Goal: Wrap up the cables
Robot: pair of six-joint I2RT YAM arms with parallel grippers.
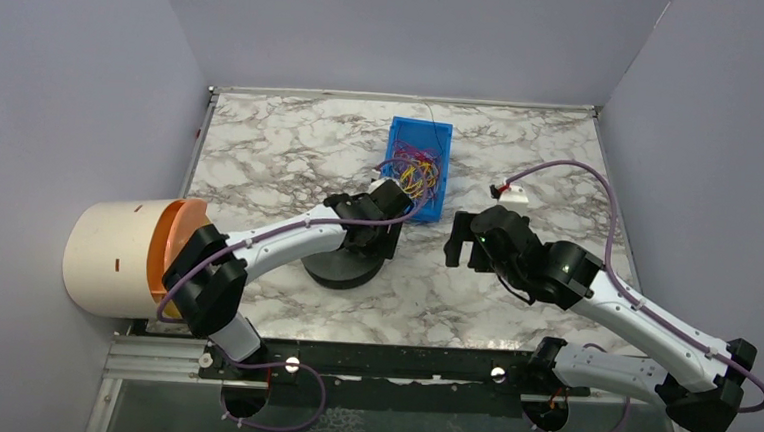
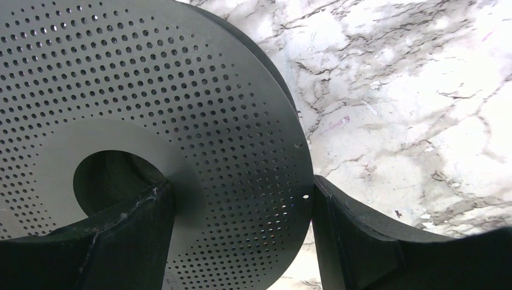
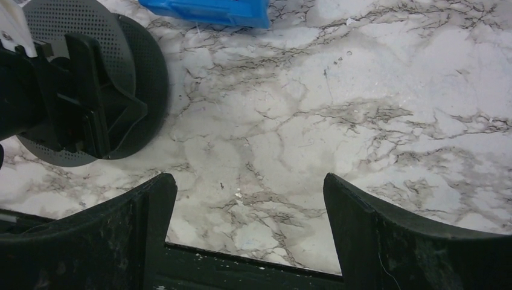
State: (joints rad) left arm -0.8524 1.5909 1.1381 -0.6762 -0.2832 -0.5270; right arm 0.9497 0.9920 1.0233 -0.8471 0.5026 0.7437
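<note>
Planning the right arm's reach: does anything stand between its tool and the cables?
Only the wall of the blue bin: the cables lie inside it. Nothing visible sits on the marble between the right tool and the bin; the spool is aside.

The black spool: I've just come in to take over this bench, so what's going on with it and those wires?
The left gripper is down on the black spool, one finger at its centre hole, the other at the flange's rim; whether it grips is unclear. The right gripper hangs open over the bare marble table beside it, holding nothing. The cables lie tangled in the blue bin behind the spool; none shows on the spool.
</note>
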